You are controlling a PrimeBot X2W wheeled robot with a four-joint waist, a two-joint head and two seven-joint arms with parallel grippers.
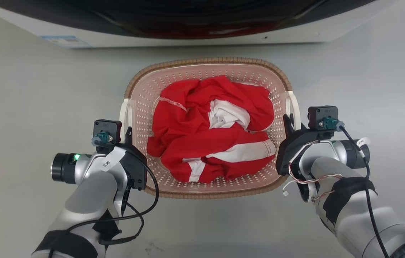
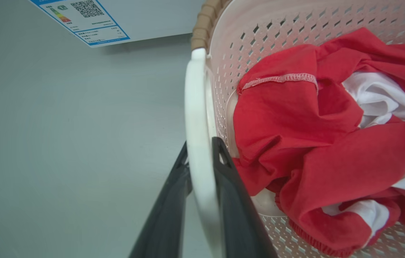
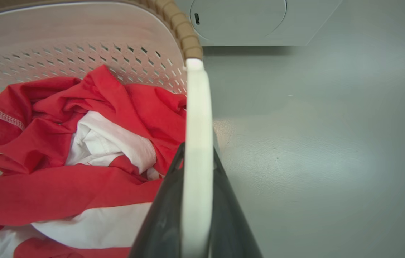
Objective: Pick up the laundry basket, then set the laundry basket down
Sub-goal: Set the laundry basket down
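Left claw (image 2: 202, 145) on basket (image 2: 225, 39) of clothes (image 2: 288, 118)

Bright even light, soft glare on floor (image 3: 306, 143), faint shadows, wrist views curved at edges

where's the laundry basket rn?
Centre of the head view, the laundry basket lies just before the washing machine, with the left gripper and right gripper shut on its white side handles.

The left gripper (image 1: 129, 132), carried on a silver forearm (image 1: 91, 193), pinches its two long dark fingers (image 2: 225, 161) on either side of a white side handle (image 2: 197, 107) of the pale pink perforated plastic laundry basket (image 1: 141, 89). The right gripper (image 1: 288, 121) mirrors it, clamped across the opposite handle (image 3: 197, 107).
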